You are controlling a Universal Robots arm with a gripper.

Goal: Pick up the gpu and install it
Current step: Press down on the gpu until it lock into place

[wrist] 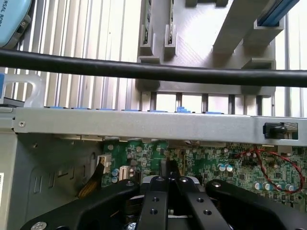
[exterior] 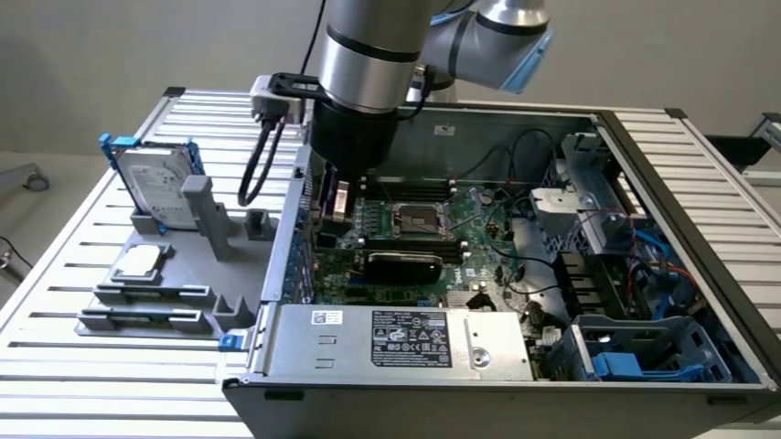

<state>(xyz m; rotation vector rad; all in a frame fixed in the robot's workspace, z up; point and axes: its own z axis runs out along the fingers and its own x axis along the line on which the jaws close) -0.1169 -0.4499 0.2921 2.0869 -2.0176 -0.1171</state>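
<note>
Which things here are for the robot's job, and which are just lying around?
For the job: black rounded-cornered gpu card; open grey metal computer case; black robot gripper.
Just lying about: silver hard drive in blue frame; small square silver processor chip; grey plastic parts holder.

Green motherboard (exterior: 422,224); silver drive (exterior: 156,183) with a blue frame; grey fixture (exterior: 183,283); silver, ribbed bench (exterior: 61,311); black end effector (wrist: 168,184); black cable (wrist: 144,70); red wire (wrist: 283,167); silver power supply (exterior: 305,343) with a black-and-white label (exterior: 411,337).
</note>
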